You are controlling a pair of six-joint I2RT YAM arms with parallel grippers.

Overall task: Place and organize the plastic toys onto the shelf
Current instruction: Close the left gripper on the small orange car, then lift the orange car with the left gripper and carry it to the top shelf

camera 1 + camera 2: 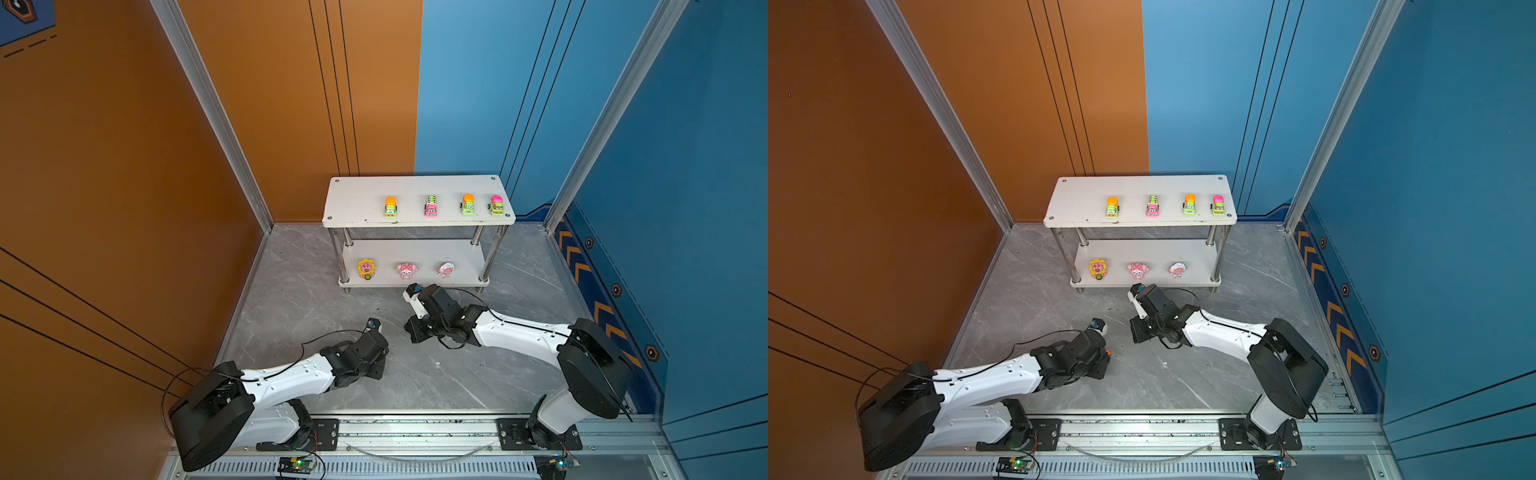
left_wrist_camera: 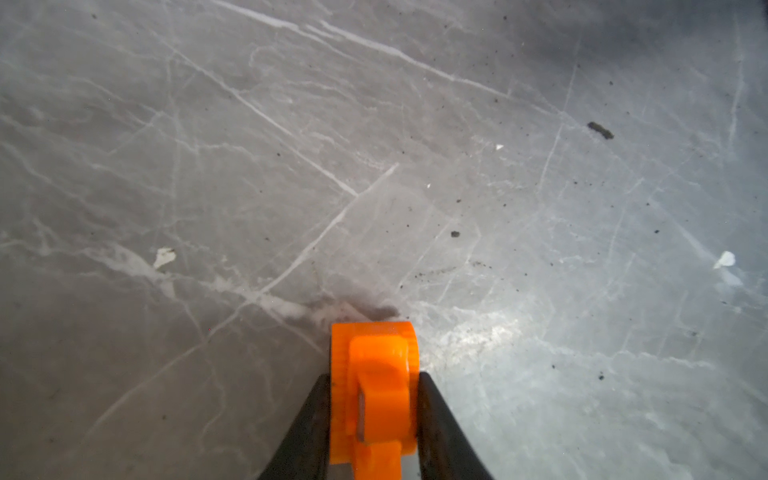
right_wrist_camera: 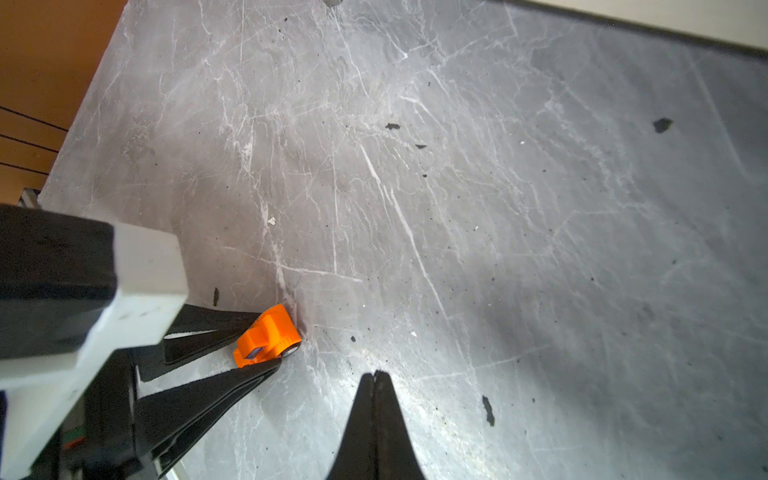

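Where the gray marbled surface (image 1: 311, 299) meets the back walls stands item one, the shelf (image 1: 357, 199): two white boards on chrome posts, long side facing the arms.

Upper board, four toy trucks in a row, well apart, fronts toward the arms:
- green truck with orange top (image 1: 390, 206), left of the middle of the board;
- pink truck with green roof strip (image 1: 431, 205);
- second green truck with orange top (image 1: 468, 203);
- green truck with pink top (image 1: 496, 205), close to the right end of the board.

Lower board, three figurines near the front edge, evenly spaced:
- yellow flower-headed figurine with pink face (image 1: 366, 269), at the left end;
- pink figurine (image 1: 407, 270), in the middle;
- pink-and-white figurine (image 1: 445, 270), right of the middle.

Off the shelf, one item: orange toy car (image 3: 269, 332), clamped between the black fingers of the left end effector (image 2: 375, 376), low at the surface and well in front of the shelf; whether its wheels touch the surface cannot be told.

Right end effector (image 3: 375, 374): fingers pressed together, nothing between them, pointing down at the surface between the shelf and the orange toy car.
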